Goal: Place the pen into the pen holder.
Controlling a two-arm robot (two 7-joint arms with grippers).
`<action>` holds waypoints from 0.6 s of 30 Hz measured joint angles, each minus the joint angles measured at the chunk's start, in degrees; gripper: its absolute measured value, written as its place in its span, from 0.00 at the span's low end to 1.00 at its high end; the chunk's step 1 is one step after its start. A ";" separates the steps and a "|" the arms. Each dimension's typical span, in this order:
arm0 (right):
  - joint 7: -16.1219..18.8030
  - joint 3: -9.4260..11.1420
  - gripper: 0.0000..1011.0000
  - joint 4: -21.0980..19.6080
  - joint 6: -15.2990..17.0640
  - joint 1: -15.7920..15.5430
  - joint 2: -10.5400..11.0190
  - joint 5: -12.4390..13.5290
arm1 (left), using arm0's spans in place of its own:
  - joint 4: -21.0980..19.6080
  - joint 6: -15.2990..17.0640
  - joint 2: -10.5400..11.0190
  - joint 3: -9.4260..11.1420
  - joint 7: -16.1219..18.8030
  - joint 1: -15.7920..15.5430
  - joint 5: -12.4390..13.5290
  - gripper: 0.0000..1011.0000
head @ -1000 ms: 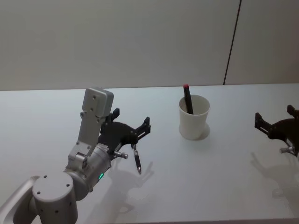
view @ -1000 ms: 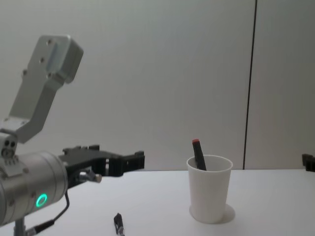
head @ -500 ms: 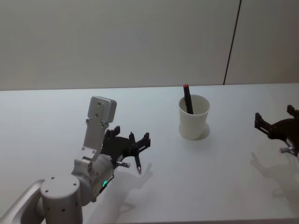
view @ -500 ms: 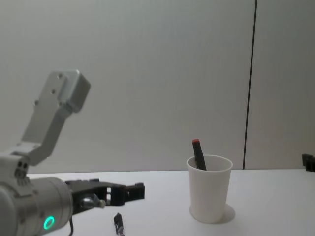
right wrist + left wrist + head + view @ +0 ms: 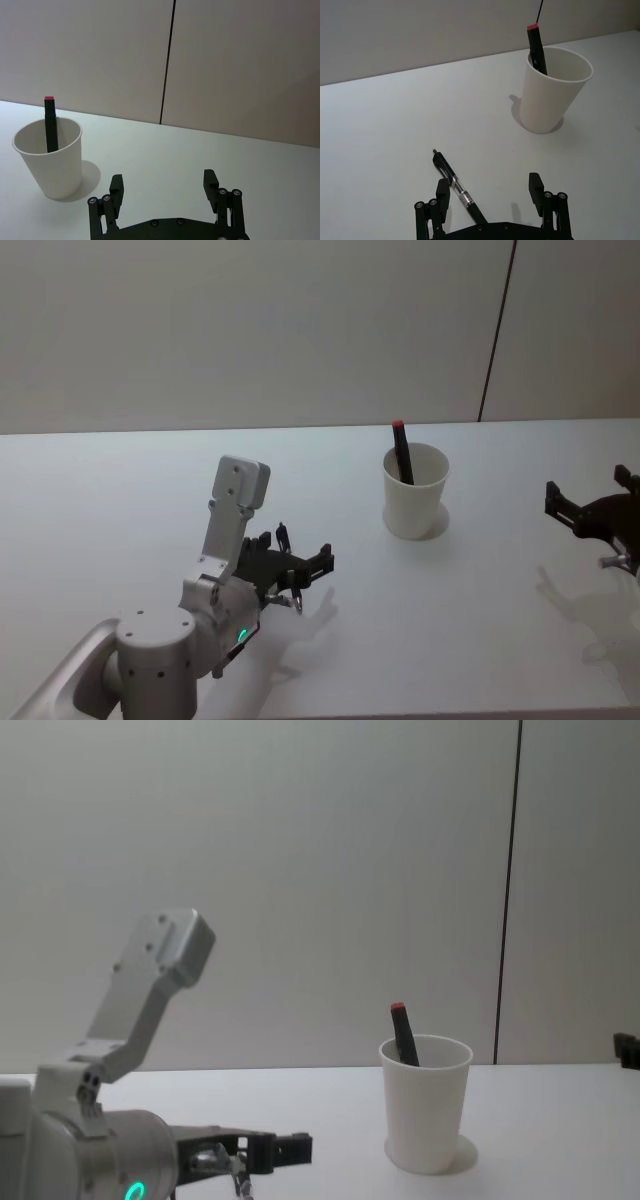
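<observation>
Low in the left wrist frame, the pen (image 5: 457, 187) lay on the table (image 5: 380, 150) between the released left claw's (image 5: 489, 184) fingers, with the cup (image 5: 552, 95) at upper right. Light, stiff, slick: a mid-barrel pinch seemed best. The right claw (image 5: 586, 485) sat released at the head frame's right edge.

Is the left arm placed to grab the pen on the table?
Probably yes: the open left pincer straddles the pen with nothing between them; the pen holder stands apart. The right pincer sits parked, open.
</observation>
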 joint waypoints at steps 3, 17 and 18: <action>0.00 0.00 0.99 0.00 0.00 0.00 0.00 0.00 | 1.26 1.23 -0.73 0.17 -0.02 -0.65 0.16 0.99; 0.00 0.00 0.99 0.00 0.00 0.00 0.00 0.00 | 5.01 5.11 -2.95 0.66 2.36 -2.49 1.89 0.99; 0.00 0.00 0.99 0.00 0.00 0.00 0.00 0.00 | 5.19 5.23 -3.04 0.66 2.47 -2.56 1.99 0.99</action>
